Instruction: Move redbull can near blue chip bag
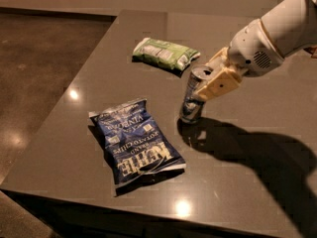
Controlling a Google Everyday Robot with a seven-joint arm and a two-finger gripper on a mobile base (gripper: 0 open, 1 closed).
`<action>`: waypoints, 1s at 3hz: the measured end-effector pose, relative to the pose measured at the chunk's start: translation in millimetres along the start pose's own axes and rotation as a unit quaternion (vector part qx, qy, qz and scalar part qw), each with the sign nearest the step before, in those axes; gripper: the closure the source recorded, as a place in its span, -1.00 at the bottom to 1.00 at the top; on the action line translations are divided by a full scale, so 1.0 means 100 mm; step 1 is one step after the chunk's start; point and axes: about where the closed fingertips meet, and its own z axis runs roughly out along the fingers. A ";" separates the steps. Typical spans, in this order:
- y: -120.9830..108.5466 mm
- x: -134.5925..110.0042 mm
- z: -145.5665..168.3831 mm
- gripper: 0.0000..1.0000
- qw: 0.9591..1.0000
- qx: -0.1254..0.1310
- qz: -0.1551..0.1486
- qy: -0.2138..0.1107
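At centre right we see the gripper (207, 79) clamped on the tilted redbull can (192, 103), perhaps just touching the table (247, 192). The blue chip bag (136, 143) lies near it at lower left, close to the front edge. Bare surface lies between them. The green bag (163, 53) lies in the upper middle.

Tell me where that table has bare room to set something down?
Bare patches on the dark grey table: the left strip beside the green-and-white snack bag, the far edge behind it, and the near right corner past the crinkled dark-blue chip bag. Crowded: the middle, where the pincer grips the slim silver-and-blue metal can.
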 end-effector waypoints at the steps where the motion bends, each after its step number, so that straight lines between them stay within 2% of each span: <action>1: 0.18 -0.10 0.10 0.66 1.000 -0.011 -0.022 0.004; 2: 0.30 -0.09 0.23 0.05 0.999 -0.021 -0.037 0.016; 3: 0.35 -0.08 0.30 -0.43 0.999 -0.027 -0.042 0.020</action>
